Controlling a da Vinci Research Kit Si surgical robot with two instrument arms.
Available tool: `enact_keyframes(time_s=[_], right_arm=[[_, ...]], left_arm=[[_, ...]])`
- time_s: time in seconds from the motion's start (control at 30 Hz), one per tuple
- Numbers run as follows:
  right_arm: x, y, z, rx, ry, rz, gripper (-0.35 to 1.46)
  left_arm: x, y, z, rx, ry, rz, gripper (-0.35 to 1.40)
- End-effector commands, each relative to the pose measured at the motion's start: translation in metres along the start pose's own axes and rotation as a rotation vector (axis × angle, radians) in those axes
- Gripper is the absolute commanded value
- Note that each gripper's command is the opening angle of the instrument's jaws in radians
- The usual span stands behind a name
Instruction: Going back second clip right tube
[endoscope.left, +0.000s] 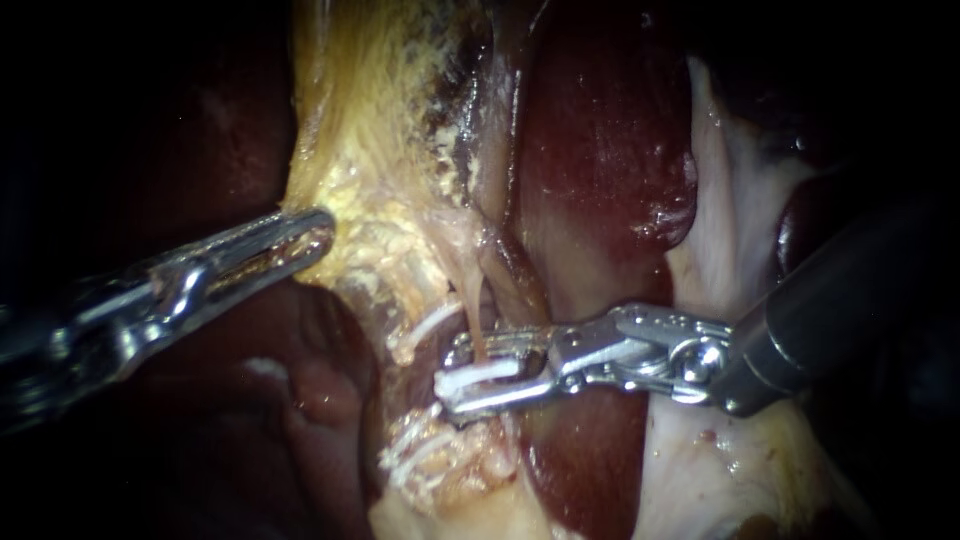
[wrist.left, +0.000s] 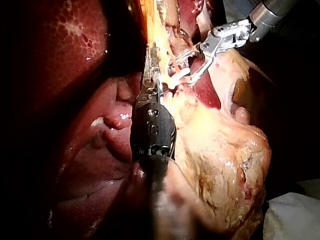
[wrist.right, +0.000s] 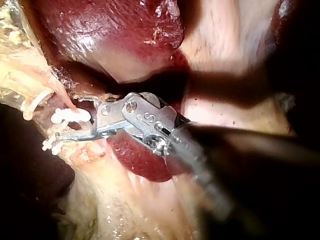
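A: Two instruments in. Left instrument (endoscope.left: 318, 228) in from the left edge, claw clenched on the rim of the yellow fat (endoscope.left: 380, 150).

B: And the right instrument (endoscope.left: 450, 375)?

A: In from the right, shaft lying across pale tissue (endoscope.left: 730, 200). Claw released, with a clear gap between its two halves.

B: Anything in that gap?

A: A white clip (endoscope.left: 485, 374), lying close along the lower half. Also a thin tan tube (endoscope.left: 477, 318), crossing down through the gap. Seems seated on that tube, the clip, though hard to be sure.

B: Right tube or left?

A: Cannot tell from here. One other clip (endoscope.left: 432, 322) just beside, up and left of the claw tips, not touching them.

B: Room to move?

A: Tight at the tips, with fat and strands right ahead. Dark red liver (endoscope.left: 600, 150) just above the claw and more of it just under. Open back along the shaft's own line toward the right edge, only pale tissue beneath.

B: Left side?

A: Dark hollow (endoscope.left: 200, 420) beneath the left instrument, shaft free in it. Well apart from the right claw, with the strip of fat and the tube in between.
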Motion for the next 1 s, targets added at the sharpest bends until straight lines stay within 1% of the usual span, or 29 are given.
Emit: enact_keyframes(time_s=[0.03, 0.17, 0.3, 0.47, 0.53, 0.63, 0.73, 0.8, 0.93, 1.0], right_arm=[[0.0001, 0.0001, -0.0005, 0.0, 0.0, -0.01, 0.6], [0.0013, 0.0002, -0.0031, -0.004, 0.001, -0.094, 0.6], [0.0034, -0.0002, -0.0063, 0.0, 0.0, -0.184, 0.6], [0.0061, -0.0013, -0.0102, -0.002, 0.003, -0.288, 0.6], [0.0069, -0.0017, -0.0112, -0.004, 0.003, -0.318, 0.6], [0.008, -0.0025, -0.0125, 0.003, 0.008, -0.341, 0.6], [0.0083, -0.0029, -0.0129, 0.006, 0.011, -0.345, 0.6], [0.0082, -0.003, -0.0128, 0.007, 0.011, -0.346, 0.6], [0.0079, -0.003, -0.0124, 0.006, 0.011, -0.349, 0.6], [0.0077, -0.003, -0.0121, 0.011, 0.011, -0.35, 0.6]], left_arm=[[0.0001, 0.0, 0.0, 0.0, 0.0, 0.0, -0.35], [0.0001, 0.0, 0.0001, 0.0, -0.001, 0.0, -0.35], [0.0002, 0.0, 0.0001, -0.001, -0.001, 0.0, -0.35], [0.0004, -0.0001, 0.0003, 0.0, -0.001, 0.0, -0.35], [0.0004, -0.0001, 0.0004, 0.002, -0.001, 0.0, -0.35], [0.0004, -0.0003, 0.0005, 0.002, -0.001, -0.001, -0.35], [0.0005, -0.0003, 0.001, 0.012, 0.002, 0.0, -0.35], [0.0008, -0.0002, 0.0019, 0.024, 0.003, 0.002, -0.35], [0.0024, -0.0004, 0.0048, 0.053, 0.004, 0.008, -0.35], [0.0031, -0.0008, 0.0065, 0.067, 0.004, 0.011, -0.35]])
